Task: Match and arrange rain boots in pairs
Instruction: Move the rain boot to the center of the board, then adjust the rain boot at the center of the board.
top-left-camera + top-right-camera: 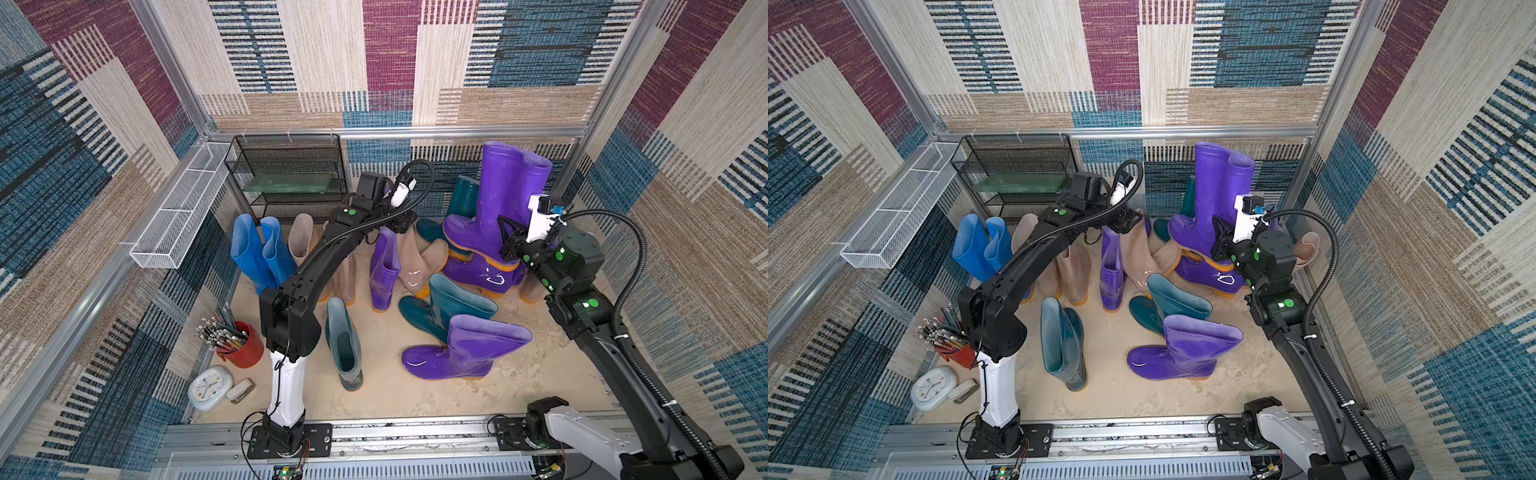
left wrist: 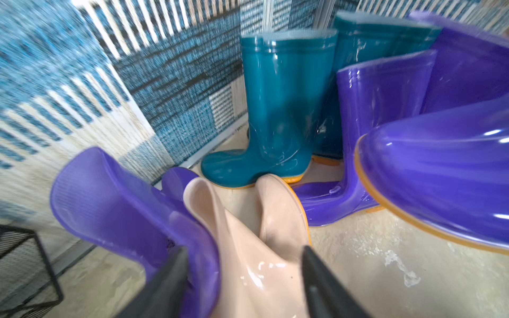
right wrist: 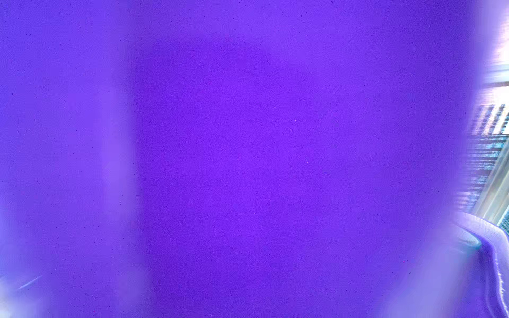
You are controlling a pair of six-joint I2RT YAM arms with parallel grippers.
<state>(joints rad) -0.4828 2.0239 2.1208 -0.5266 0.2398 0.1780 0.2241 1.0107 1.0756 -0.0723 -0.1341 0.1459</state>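
Down on the floor, in both top views, the rain boots crowd together: blue and beige upright on the robot's left, purple and teal heaped on its right. The left gripper hangs over a tipped beige boot. The right gripper presses against the tall purple boot atop the heap.

Left wrist view: fingers spread wide, straddling the beige shaft, not clamped. Glossy, soft rubber, and light, I'd judge. It'll slip and fold, so pinch the cuff rim.

Right wrist view: solid purple, 1 boot filling it. The fingers are closed narrow, but whether they pinch rubber I cannot tell.
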